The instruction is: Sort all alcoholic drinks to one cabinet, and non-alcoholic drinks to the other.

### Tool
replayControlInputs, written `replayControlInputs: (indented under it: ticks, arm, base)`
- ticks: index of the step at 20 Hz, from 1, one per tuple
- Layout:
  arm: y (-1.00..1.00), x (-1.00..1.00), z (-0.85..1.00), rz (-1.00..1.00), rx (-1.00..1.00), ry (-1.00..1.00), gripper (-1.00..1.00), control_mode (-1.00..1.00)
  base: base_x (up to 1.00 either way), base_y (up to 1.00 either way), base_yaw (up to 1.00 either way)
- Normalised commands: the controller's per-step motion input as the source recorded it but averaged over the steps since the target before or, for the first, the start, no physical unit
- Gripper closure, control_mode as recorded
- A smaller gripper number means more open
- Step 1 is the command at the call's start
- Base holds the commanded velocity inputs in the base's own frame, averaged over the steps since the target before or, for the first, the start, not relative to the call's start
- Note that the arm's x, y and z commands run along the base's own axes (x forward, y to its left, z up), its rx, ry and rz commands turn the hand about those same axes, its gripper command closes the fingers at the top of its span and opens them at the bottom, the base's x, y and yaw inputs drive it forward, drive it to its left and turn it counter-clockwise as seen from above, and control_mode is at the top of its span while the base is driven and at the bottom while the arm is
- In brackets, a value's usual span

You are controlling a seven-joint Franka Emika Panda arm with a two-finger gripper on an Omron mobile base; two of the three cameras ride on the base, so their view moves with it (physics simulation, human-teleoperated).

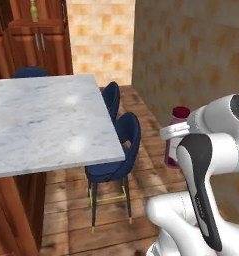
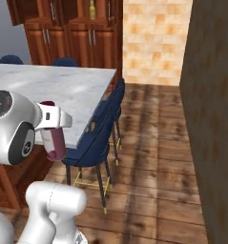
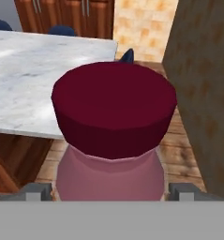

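Pink bottle (image 3: 111, 140) fills the centre of the hand view, its dark cap nearest the camera, held between the widely spread fingers (image 3: 36, 191) of the gripper (image 3: 111, 192); its lower body is cut off. Behind it, upper left, lies the marble table (image 3: 29, 79). Farther back stands the wooden cabinet (image 2: 87, 33), a yellowish bottle (image 2: 92, 9) on its shelf too small to identify.

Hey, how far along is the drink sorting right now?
Looks done: a yellowish bottle already stands in the wooden cabinet. In hand: the claw grips the maroon-capped pink bottle, off the floor beside the marble table. Left: shelving it; the alcoholic bottles I cannot judge.
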Motion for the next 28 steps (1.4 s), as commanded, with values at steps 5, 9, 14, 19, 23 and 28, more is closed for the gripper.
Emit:
replayControlInputs:
  ticks: [5,9,14,19,23,28]
  arm:
    - [0.00,0.00,0.00,0.00,0.00,0.00,1.00,1.00]
    - [0.00,0.00,0.00,0.00,0.00,0.00,1.00,1.00]
    - [0.00,0.00,0.00,0.00,0.00,0.00,1.00,1.00]
    - [0.00,0.00,0.00,0.00,0.00,0.00,1.00,1.00]
    - [0.00,0.00,0.00,0.00,0.00,0.00,1.00,1.00]
    - [0.00,0.00,0.00,0.00,0.00,0.00,1.00,1.00]
  base:
    - [0.21,-1.00,0.00]
    - [0.51,-1.00,0.00]
    - [0.98,-0.38,0.00]
    - [1.00,0.00,0.00]
    - [1.00,-0.07,0.00]
    - [1.00,-0.20,0.00]
